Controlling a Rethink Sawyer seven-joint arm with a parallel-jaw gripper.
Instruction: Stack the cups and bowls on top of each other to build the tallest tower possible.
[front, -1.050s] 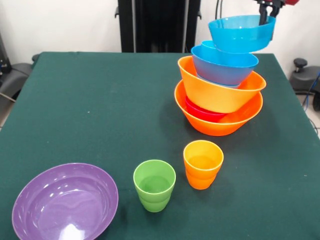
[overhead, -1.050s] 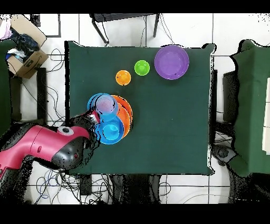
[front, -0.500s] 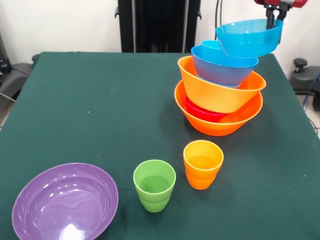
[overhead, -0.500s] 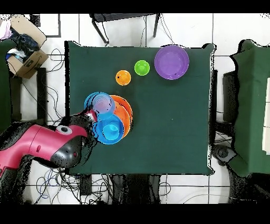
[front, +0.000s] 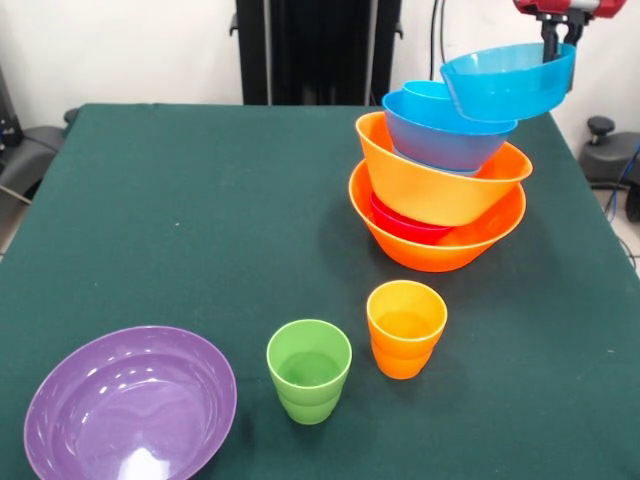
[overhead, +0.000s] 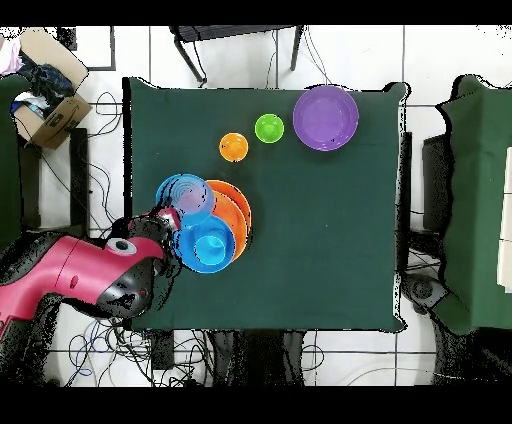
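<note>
Green cloth covers the surface (front: 180, 200), where a leaning tower (front: 440, 190) stands. Above it, the claw (front: 556, 36) pinches a blue bowl (front: 508, 82) by its rim. Such glossy plastic looks light, stiff and slippery.

Glossy plastic bowls (front: 440, 190) and cups (front: 405, 328); matt, seemingly cloth-covered table (front: 180, 220).

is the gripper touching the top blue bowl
Touching: the front view shows the gripper pinching the far rim of the top blue bowl.
</note>
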